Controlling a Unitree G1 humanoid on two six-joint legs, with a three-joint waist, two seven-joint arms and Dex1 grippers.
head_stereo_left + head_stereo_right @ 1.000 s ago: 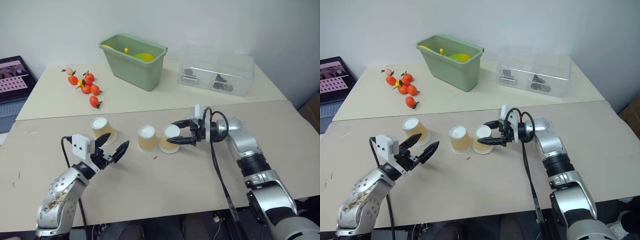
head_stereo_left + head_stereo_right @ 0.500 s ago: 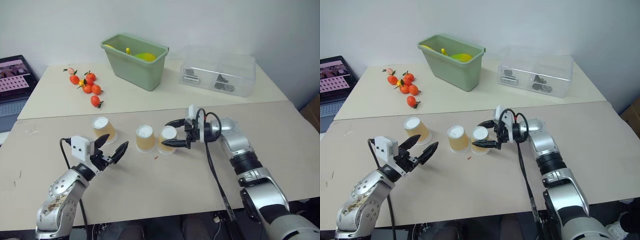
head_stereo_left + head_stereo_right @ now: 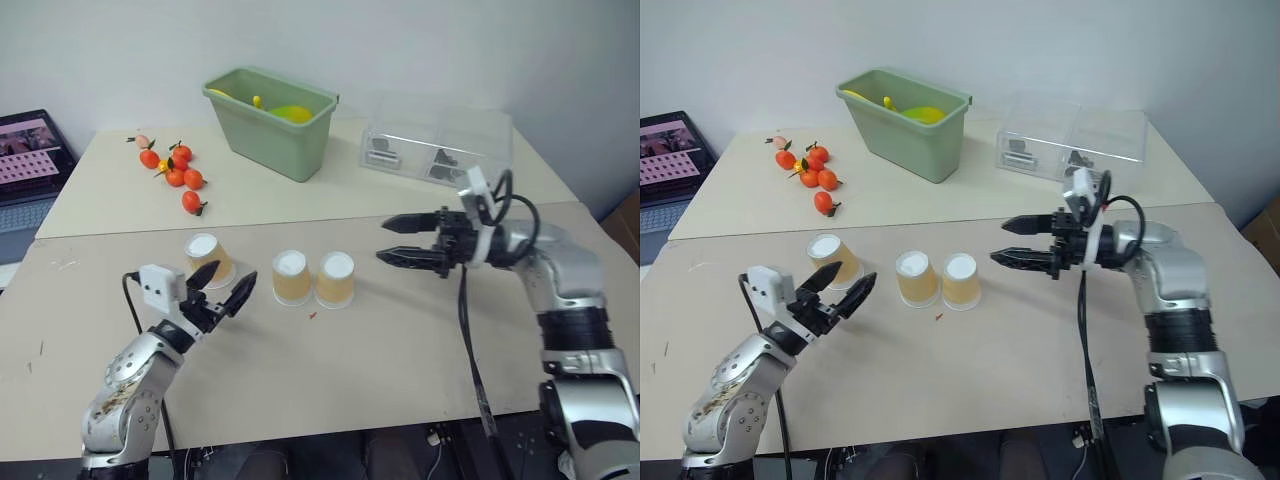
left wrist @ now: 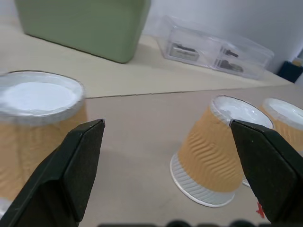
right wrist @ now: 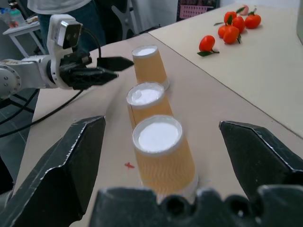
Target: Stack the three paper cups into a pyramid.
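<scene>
Resting inside green bin [image 3: 270,122]: yellow items [image 3: 285,114].

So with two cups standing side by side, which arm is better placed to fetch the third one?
Probably the left. The left gripper is open right beside the lone paper cup. The right gripper is also open but sits beyond the paired cups, which stand between it and that cup.
</scene>
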